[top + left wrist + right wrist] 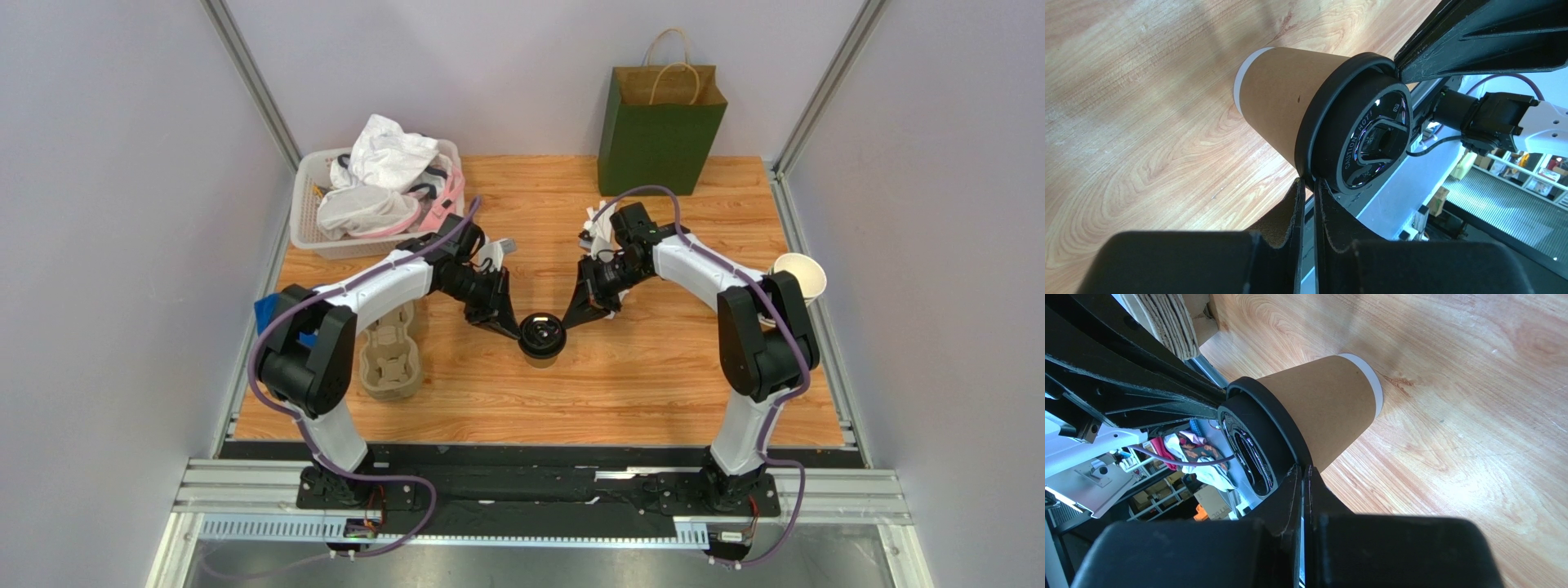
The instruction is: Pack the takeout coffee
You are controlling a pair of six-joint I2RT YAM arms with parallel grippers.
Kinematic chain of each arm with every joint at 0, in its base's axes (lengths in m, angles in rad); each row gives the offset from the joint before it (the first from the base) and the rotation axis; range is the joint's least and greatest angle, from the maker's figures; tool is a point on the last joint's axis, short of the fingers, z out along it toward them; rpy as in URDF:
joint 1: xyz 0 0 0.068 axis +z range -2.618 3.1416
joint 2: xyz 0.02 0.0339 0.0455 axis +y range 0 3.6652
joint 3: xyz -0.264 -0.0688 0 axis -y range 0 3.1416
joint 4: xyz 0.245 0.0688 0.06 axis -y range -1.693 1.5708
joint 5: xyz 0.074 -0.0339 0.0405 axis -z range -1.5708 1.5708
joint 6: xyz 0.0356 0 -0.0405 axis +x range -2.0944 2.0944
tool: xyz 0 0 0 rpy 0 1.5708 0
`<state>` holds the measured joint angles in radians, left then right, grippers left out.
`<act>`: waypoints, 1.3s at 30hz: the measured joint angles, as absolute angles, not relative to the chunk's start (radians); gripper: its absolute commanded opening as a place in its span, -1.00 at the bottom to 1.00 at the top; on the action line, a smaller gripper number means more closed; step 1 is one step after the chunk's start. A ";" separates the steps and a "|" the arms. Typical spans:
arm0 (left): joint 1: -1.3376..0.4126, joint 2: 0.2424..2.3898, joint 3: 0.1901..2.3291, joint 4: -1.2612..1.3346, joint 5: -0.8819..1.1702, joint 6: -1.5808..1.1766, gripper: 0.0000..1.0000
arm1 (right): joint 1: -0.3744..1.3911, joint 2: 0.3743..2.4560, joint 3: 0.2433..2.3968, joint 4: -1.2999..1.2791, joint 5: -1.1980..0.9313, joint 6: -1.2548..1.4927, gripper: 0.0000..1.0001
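The takeout coffee [541, 336] stands mid-table, slightly toward the near edge. All the views show the jaws: right gripper [1301, 478] clenched against the black lid [1260, 416], left gripper [1309, 193] barely parted (pinching or just touching, unclear).

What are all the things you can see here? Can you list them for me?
Brown kraft-paper coffee cup with a round black plastic lid: one, brown and black, middle of the table.
Grey-brown moulded-pulp cup carrier: at least one, left side.
Dark green paper bag with tan handles: one, far edge, upright.
White plastic basket: one, far left corner, holding white and pink bundles.
White paper cup: one, right edge, no lid.
Wooden table: one, light brown.
Left gripper: one, black, at the lid's left.
Right gripper: one, black, shut, at the lid's right.
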<state>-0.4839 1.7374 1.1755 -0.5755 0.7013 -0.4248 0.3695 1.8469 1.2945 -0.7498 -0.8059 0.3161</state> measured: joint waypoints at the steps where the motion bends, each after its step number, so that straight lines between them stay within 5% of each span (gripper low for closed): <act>1: -0.484 1.740 1.180 -0.581 0.701 -0.425 -0.89 | 0.369 1.848 1.295 -0.750 -0.807 0.316 -1.00; 9: -0.487 1.753 1.202 -0.610 0.694 -0.425 -0.87 | 0.366 1.848 1.289 -0.743 -0.818 0.316 -0.99; 24: -0.511 1.692 1.186 -0.538 0.588 -0.406 -0.57 | 0.377 1.829 1.296 -0.797 -0.802 0.257 -0.14; 35: -0.510 1.635 1.187 -0.511 0.601 -0.383 -0.38 | 0.363 1.801 1.312 -0.812 -0.803 0.252 -0.10; 39: -0.509 1.633 1.187 -0.507 0.608 -0.375 -0.14 | 0.344 1.801 1.316 -0.818 -0.802 0.251 0.07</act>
<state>-0.5087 1.6329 1.1866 -0.5068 0.6083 -0.3752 0.3435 1.8011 1.3159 -0.8177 -0.8024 0.2512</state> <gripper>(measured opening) 0.347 0.460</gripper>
